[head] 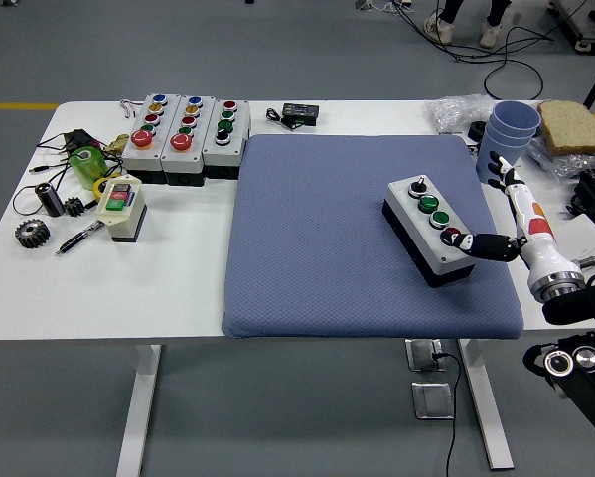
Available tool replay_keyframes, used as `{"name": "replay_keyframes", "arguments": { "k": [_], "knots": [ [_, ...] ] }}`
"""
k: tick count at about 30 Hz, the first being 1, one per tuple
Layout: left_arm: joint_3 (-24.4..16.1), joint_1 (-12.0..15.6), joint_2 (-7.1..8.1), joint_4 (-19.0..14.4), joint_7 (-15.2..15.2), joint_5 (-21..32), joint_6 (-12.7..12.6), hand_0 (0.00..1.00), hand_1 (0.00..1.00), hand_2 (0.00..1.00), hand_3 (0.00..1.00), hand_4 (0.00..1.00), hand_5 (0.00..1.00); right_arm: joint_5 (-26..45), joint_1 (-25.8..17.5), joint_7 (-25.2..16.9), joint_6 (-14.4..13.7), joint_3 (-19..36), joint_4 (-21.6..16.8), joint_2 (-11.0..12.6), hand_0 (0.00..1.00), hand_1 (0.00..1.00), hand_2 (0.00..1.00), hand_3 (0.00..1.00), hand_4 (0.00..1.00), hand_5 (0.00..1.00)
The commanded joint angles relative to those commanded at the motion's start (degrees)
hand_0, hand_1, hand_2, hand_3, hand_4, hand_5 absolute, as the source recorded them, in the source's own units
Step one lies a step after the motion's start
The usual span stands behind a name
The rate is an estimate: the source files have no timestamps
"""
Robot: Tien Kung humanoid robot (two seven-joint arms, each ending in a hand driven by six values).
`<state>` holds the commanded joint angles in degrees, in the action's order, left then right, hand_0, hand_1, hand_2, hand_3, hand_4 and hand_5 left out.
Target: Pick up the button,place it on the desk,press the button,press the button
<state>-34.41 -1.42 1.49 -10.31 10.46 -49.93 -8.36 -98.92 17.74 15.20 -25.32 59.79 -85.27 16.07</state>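
Blue quilted mat [327, 238] spread over the middle of the white bench [178, 288]. On the mat's right part, lying at a slant: grey button box [429, 230] with a black base, carrying a black knob at the far end, then two green buttons, then a red button [453, 237] nearest the robot. Right hand [506, 214] at the box's near right corner, fingers spread and gripping nothing; thumb [488, 245] stretched leftward, tip at or just beside the red button, though actual contact hard to judge from this angle. Other fingers pointing away toward the stack of blue cups [508, 129]. Slice of bread [573, 126] in clear wrap just right of the cups. At the bench's far left, three more button boxes [188, 134] side by side, just off the mat's corner. Nearer, a small cream box [121, 207] with a red and a green switch, a pen [78, 238], a dark gear [32, 233] and a roll of green tape [86, 164]. Small black device [299, 114] beyond the mat's far edge. Left arm nowhere in view.
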Motion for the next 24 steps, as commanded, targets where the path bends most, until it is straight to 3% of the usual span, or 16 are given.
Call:
{"name": "replay_keyframes", "arguments": {
  "k": [5,11,16,24],
  "knots": [
    [0.3,-0.2,0.03,0.0,-0.1,0.5,0.0,0.646,0.707,0.738,0.651,0.394,0.743,-3.0,2.3,2.3,0.5,-1.2,2.0,-0.9,0.998,0.912,0.984,0.998,0.998,0.019],
    [0.3,-0.6,0.04,0.0,-0.1,0.7,-0.1,0.646,0.707,0.739,0.651,0.394,0.743,-3.1,5.5,9.2,3.6,-3.1,3.3,-2.5,0.998,0.911,0.984,0.998,0.998,0.036],
    [0.2,-0.8,0.04,0.0,-0.1,0.7,-0.1,0.646,0.706,0.738,0.65,0.395,0.742,-2.2,7.0,10.9,3.9,-4.0,4.4,-3.6,0.998,0.912,0.987,0.998,0.998,0.06],
    [0.3,-1.0,0.04,0.0,-0.1,1.0,-0.1,0.646,0.707,0.738,0.65,0.394,0.74,-0.6,11.0,13.4,4.5,-4.9,10.3,-6.5,0.998,0.914,0.991,0.998,0.998,0.074]
  ]
}}
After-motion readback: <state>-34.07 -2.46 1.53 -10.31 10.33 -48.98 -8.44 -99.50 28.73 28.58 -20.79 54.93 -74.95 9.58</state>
